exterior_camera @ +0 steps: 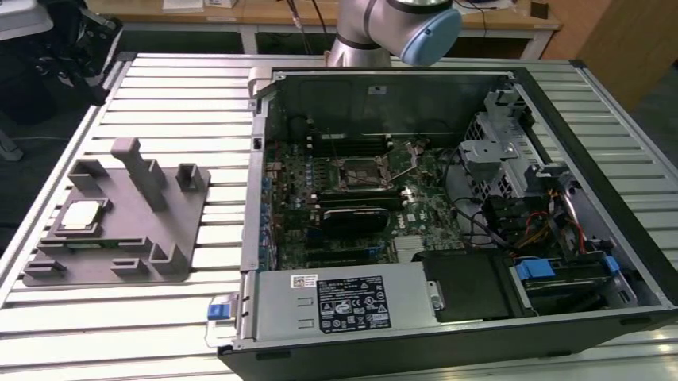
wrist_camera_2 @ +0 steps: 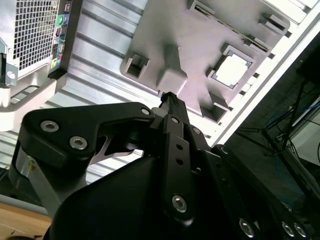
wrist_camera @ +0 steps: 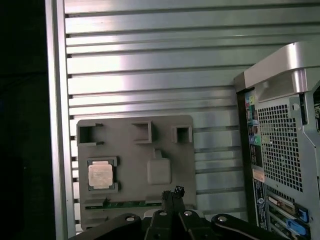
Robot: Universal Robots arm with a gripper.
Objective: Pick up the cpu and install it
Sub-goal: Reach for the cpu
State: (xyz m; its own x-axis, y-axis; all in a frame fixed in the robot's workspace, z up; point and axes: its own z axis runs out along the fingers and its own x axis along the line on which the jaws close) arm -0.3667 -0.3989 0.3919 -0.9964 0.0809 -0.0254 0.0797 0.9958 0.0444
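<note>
- On the exterior view's left, a grey tray (exterior_camera: 180,222) flat on the slatted metal table (exterior_camera: 159,87), with low blocks and one tall post (exterior_camera: 140,171) standing up from it.
- In a square recess near the tray's left edge, the cpu (exterior_camera: 82,216): flat, silver top up, touched by nothing, well apart from the computer.
- Just to the right of the tray, an open computer case (exterior_camera: 382,95) on its side, insides exposed.
- Around the middle of the case, the motherboard (exterior_camera: 307,214) with a square black-framed socket (exterior_camera: 357,173).
- Along the case's near edge, a grey power supply (exterior_camera: 339,305); further right, a tangle of cables (exterior_camera: 529,230) beside metal drive bays.
- At the top of the exterior view, behind the case's far wall, part of the arm (exterior_camera: 387,24), silver with a pale blue cap.
- In the first wrist view, the gripper (wrist_camera: 172,192) high above the tray, fingertips pressed together with nothing between them, closest to the post and apart from the cpu in its recess.
</note>
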